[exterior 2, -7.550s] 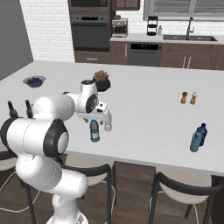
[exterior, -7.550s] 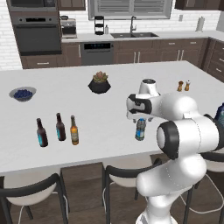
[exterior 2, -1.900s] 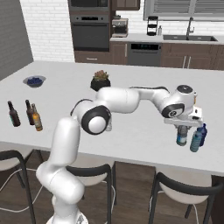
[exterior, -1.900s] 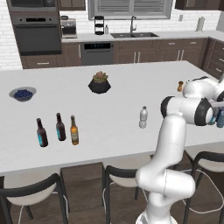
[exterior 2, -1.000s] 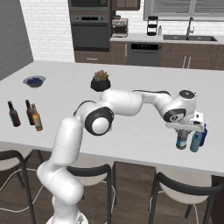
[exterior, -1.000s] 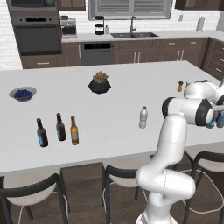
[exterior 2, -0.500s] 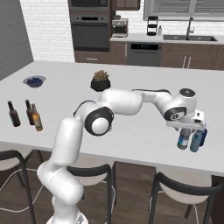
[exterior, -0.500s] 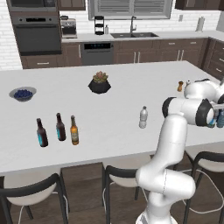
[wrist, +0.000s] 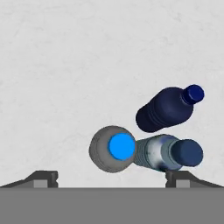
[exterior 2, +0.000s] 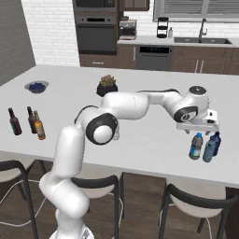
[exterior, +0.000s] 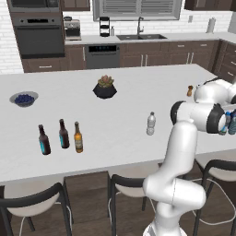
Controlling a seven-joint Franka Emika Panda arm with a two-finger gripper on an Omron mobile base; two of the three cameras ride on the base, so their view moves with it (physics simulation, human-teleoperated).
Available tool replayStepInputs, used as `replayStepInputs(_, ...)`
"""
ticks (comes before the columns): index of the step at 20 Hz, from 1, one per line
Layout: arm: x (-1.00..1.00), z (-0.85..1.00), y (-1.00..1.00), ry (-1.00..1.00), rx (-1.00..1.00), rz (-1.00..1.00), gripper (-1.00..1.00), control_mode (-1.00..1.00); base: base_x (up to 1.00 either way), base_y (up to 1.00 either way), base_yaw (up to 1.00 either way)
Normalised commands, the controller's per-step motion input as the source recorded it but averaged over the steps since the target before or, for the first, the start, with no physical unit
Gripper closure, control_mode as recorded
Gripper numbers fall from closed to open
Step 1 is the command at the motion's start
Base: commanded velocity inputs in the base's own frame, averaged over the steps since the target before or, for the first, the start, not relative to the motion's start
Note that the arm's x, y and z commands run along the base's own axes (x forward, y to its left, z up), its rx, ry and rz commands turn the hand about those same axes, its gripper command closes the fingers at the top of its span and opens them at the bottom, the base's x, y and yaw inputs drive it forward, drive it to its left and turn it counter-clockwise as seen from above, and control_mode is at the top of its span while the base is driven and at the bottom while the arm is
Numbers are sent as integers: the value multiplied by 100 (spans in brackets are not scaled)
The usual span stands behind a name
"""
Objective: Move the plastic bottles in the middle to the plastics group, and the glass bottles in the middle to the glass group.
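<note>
My gripper hangs just above a clear plastic bottle with a blue label at the counter's right front. Its jaws are open and do not touch the bottle. From the hand view, that bottle's blue cap sits between my spread fingertips. Right beside it stand the plastics group's blue bottles, one darker blue. A pale white-capped plastic bottle stands mid-counter. An amber glass bottle stands just right of the glass group's two dark bottles.
A dark pot with a plant and a bowl of blue fruit sit farther back on the counter. Small shakers stand near the right. Stools line the counter's front edge, close to the blue bottles.
My jaws have spread apart and let go of the blue-label bottle, which now stands on the counter next to the blue bottles. The arm has barely moved.
</note>
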Motion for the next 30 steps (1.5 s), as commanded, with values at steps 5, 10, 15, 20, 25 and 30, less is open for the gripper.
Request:
replayStepInputs(5,-33,37,37,-3,0,8,-100,-100,0,0,0)
replayStepInputs(10,-49,18,58,-8,0,13,-100,-100,0,0,0)
replayStepInputs(15,-21,7,89,-4,0,16,-100,-100,0,0,0)
replayStepInputs(20,0,0,100,-9,0,19,-100,-100,0,0,0)
replayStepInputs(25,0,0,100,-10,0,14,-100,-100,0,0,0)
replayStepInputs(30,6,0,100,-13,0,9,-100,-100,0,0,0)
